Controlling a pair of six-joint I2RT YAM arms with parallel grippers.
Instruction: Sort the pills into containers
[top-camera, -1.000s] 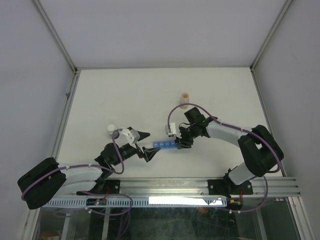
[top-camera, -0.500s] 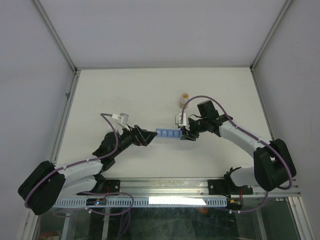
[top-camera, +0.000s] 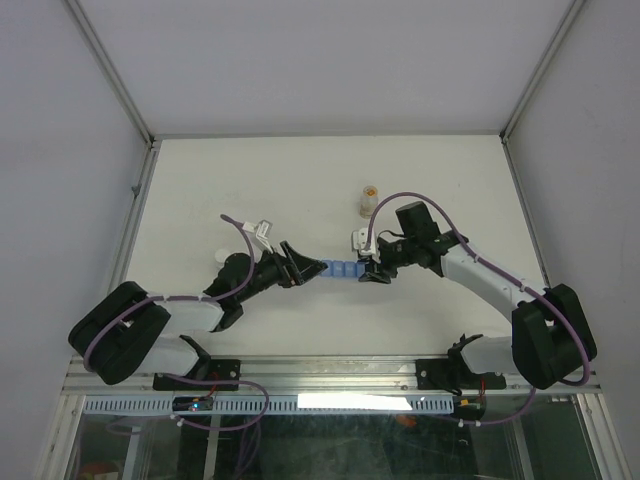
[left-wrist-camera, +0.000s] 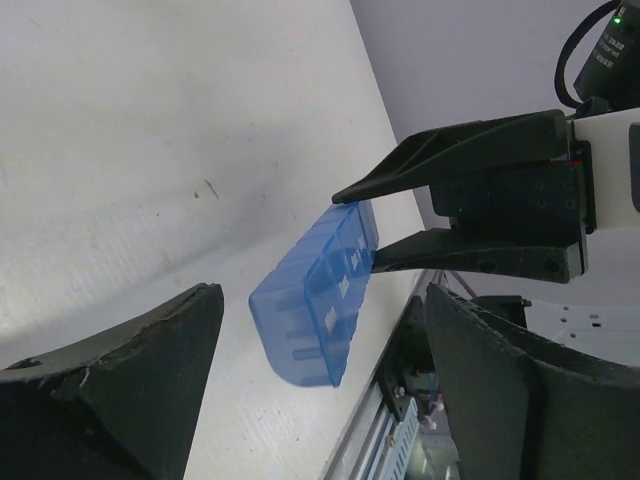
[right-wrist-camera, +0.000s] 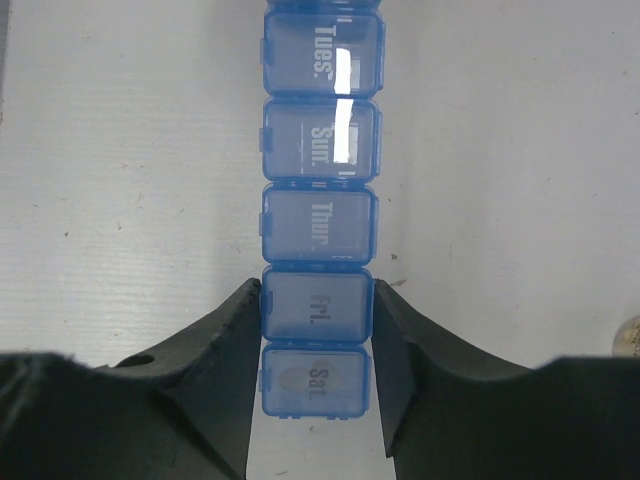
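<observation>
Near the middle of the white bench (top-camera: 250, 180), toward its front edge, a blue container strip (top-camera: 343, 268) is stretched between the two arms, its translucent lids all shut. Five compartments show in the right wrist view, reading from the far end Tues., Sun., Thur., Fri. and Sat. The right jaws are closed on the strip, one black finger (right-wrist-camera: 215, 340) pressed against each side of the Fri. compartment, with the Sat. compartment lying between the fingers nearer the wrist. At the strip's opposite end the left jaws stand wide open, their fingers (left-wrist-camera: 130, 350) on either side of the free end and apart from it; the left wrist view shows that end tilted, with a soft shadow on the bench below. The strip is raised above the bench. Beyond the right arm (top-camera: 470, 270) a small clear bottle (top-camera: 369, 200) stands upright, holding the orange-tan pills (top-camera: 369, 190). A small white cap (top-camera: 220, 257) sits just beside the left arm (top-camera: 190, 310).
</observation>
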